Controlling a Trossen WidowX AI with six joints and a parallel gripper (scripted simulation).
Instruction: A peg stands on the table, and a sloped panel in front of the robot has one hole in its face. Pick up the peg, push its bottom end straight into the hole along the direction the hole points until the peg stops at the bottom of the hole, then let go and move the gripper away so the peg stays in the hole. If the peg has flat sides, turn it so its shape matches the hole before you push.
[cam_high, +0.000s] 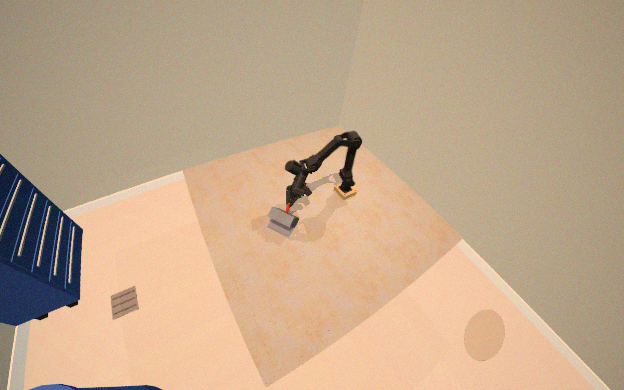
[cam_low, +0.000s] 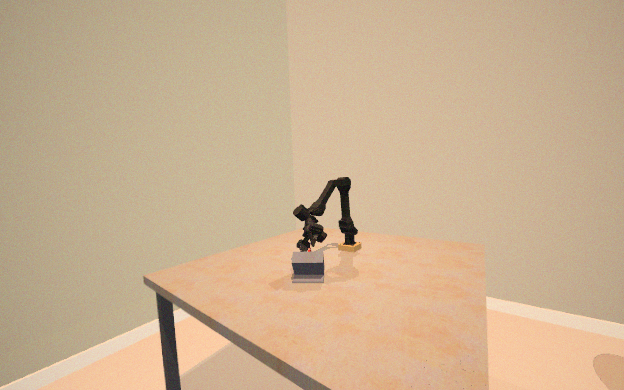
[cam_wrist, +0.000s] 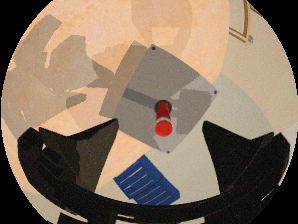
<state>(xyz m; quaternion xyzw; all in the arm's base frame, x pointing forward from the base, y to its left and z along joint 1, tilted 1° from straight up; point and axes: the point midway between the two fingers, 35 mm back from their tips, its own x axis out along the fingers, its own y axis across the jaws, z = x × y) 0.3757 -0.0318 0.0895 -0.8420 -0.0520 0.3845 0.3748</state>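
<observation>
The fingers of the gripper are spread wide apart, and nothing is held between them. In the wrist view one dark finger is seen at the lower left and the other at the lower right, with an open gap between them. The red peg is seen through this gap, apart from both fingers. It is seated in the hole in the face of the grey sloped panel, and a short length of it stands out of the face.

In the top view the gripper is placed just above the panel, pointing down toward it, and a short red length of the peg is visible between the two. In the exterior view the peg is only a small red spot at the upper edge of the panel; whether the fingers touch it there cannot be told.

The black arm is bent in an arch from the gripper back to its yellow base plate. Panel and base plate both rest on the light wooden desk. A dark blue cabinet stands on the floor, well apart from the desk.
</observation>
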